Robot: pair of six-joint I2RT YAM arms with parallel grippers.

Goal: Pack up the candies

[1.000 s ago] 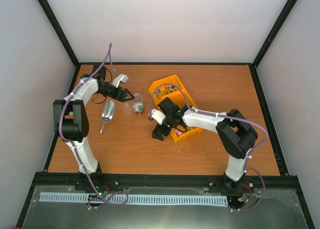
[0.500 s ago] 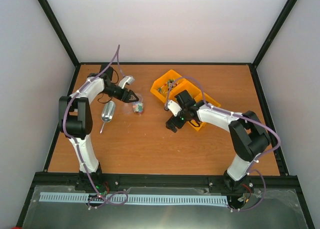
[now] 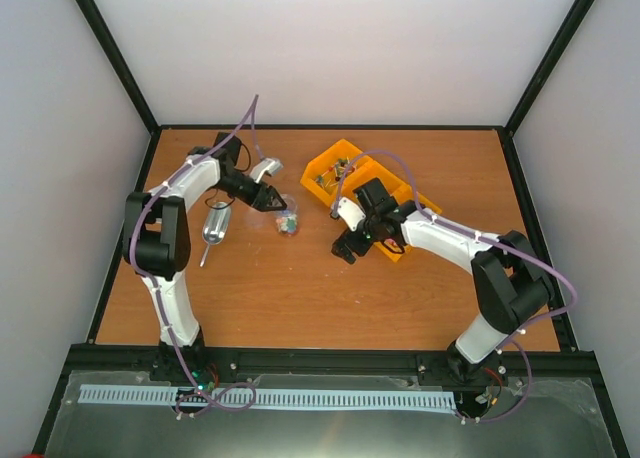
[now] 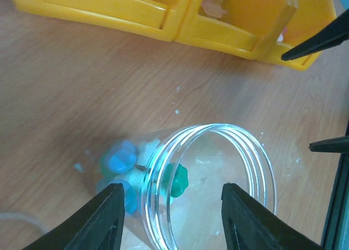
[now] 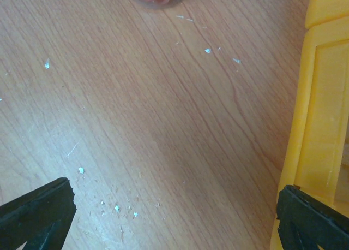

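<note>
We see the left arm (image 3: 190, 183) stretched far out over the surface (image 3: 260, 288), elbow bent, its wrist angled down at one clear jar (image 4: 218, 168). The left gripper (image 3: 274, 200) has its fingers (image 4: 106, 217) apart on either side of the jar's mouth, and we cannot tell whether they press on it. The candies (image 4: 121, 157) lie inside that jar, at the end away from the mouth. At least four show, two blue, one green and one white. The right arm (image 3: 440, 240) reaches in from the right and hangs low over bare wood. The right gripper (image 5: 174, 190) is spread wide with nothing between its fingers. We count one orange bin, divided into compartments and partly under the right arm. One metal scoop (image 3: 215, 225) lies left of the jar.
</note>
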